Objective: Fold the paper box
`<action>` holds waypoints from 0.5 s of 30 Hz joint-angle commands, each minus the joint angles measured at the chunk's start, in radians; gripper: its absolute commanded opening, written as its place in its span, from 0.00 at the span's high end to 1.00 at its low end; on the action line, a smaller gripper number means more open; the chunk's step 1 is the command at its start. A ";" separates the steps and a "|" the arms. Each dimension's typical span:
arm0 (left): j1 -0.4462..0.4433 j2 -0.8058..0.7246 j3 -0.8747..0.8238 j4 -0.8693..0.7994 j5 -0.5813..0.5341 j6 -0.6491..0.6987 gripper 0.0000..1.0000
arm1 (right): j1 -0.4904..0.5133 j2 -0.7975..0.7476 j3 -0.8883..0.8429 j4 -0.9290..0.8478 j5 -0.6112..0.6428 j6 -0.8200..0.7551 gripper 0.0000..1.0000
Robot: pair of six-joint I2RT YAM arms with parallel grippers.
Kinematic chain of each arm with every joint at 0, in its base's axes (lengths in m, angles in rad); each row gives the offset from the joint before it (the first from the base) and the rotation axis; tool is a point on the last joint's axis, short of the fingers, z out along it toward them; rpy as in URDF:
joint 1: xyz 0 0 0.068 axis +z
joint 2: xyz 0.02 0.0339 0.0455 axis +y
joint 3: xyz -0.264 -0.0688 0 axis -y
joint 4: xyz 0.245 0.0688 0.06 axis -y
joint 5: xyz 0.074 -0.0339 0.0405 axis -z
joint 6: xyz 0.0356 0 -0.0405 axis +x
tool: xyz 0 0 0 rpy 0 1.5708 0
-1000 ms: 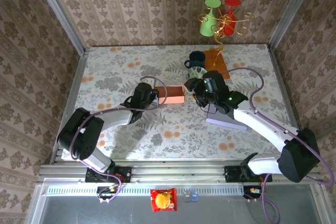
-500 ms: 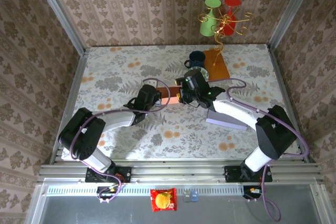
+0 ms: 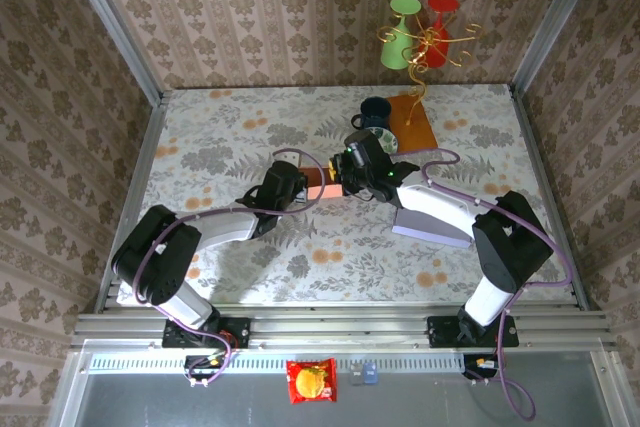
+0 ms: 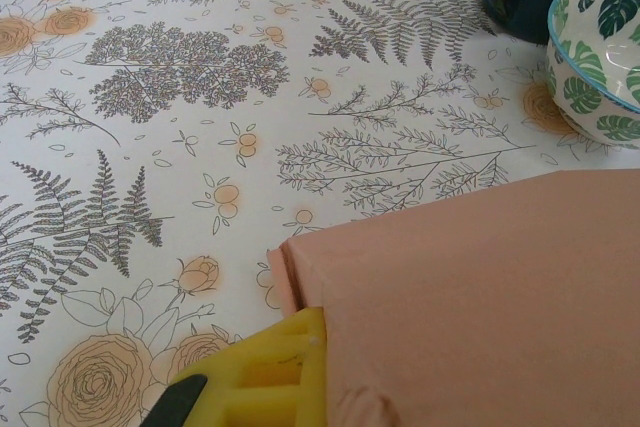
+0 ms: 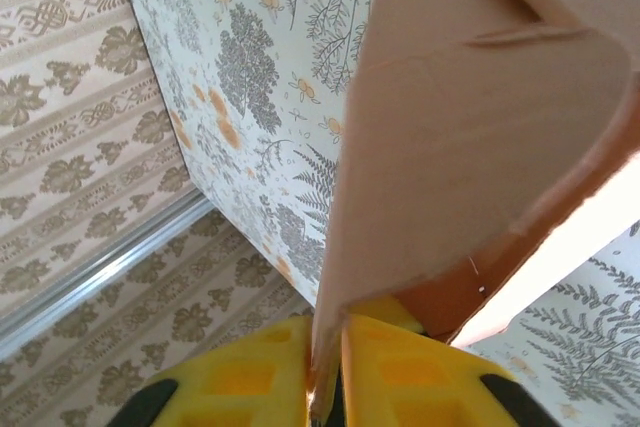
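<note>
Paper box (image 3: 322, 179) sits mid-tabletop (image 3: 220, 137) btwn both arms, w/ leaf-print bowl (image 4: 600, 67) near. Right tool (image 5: 325, 372) clamped on a box wall. Left tool (image 4: 290, 367) touches box corner; fingers nearly together.

Both arms had pale grey-white links between bulky black joint housings. The left arm (image 3: 215, 225) sat on a black base at about seven o'clock in the overhead view, and the right arm (image 3: 455, 215) on one at about five o'clock. A thin purple cable (image 3: 292, 153) looped beside the left hand (image 3: 297, 184). A second purple cable (image 3: 445, 155) arched behind the right hand (image 3: 340, 175), whose black wrist bore small green lights (image 3: 351, 152). The moulded plastic fingers (image 5: 240, 377) were bright yellow with black outer edges, and the left finger (image 4: 270, 377) matched them.
</note>
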 commanded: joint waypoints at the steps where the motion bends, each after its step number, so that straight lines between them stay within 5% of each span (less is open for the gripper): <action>1: -0.005 0.019 0.011 -0.091 0.003 -0.013 1.00 | -0.008 0.018 0.000 -0.023 -0.023 0.008 0.93; 8: -0.007 -0.047 -0.012 -0.121 0.104 -0.029 0.59 | -0.016 -0.004 -0.087 0.031 -0.048 0.001 1.00; 15: -0.016 -0.134 -0.092 -0.106 0.223 -0.080 0.50 | -0.039 0.013 -0.182 0.177 -0.096 -0.085 1.00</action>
